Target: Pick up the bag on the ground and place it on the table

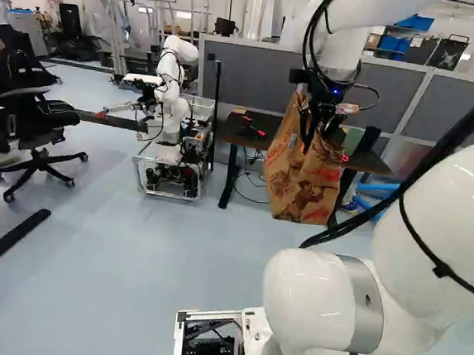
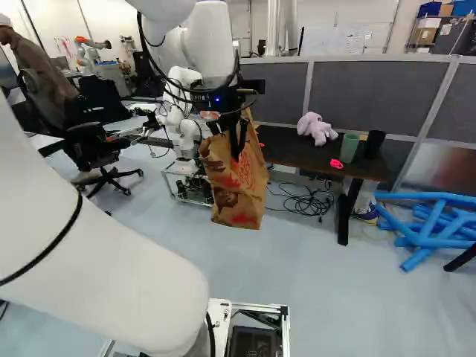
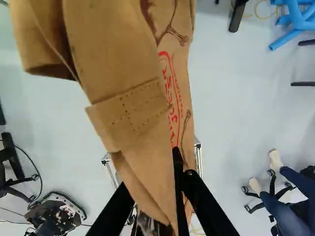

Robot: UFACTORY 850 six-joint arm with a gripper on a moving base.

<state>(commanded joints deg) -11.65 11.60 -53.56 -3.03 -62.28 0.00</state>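
Note:
The gripper (image 1: 311, 134) is high in the left base view, and the brown paper bag (image 1: 303, 179) hangs from it in front of the dark table (image 1: 254, 127). In the right base view the gripper (image 2: 236, 141) and bag (image 2: 238, 193) are left of the table (image 2: 286, 149). The bag's lower end appears off the floor. Seen from the wrist, the gripper (image 3: 150, 172) is shut on the bag's folded upper part (image 3: 133, 113), and the bag runs out ahead of the fingers, covering part of their tips.
A pink plush toy (image 2: 317, 128), green cup (image 2: 349, 147), black cup (image 2: 375, 141) and small red item (image 2: 336, 163) stand on the table. Cables (image 2: 309, 202) lie beneath it, with blue tubes (image 2: 439, 230) to its right. Another robot (image 1: 170, 109) and a chair (image 1: 42, 148) are farther left.

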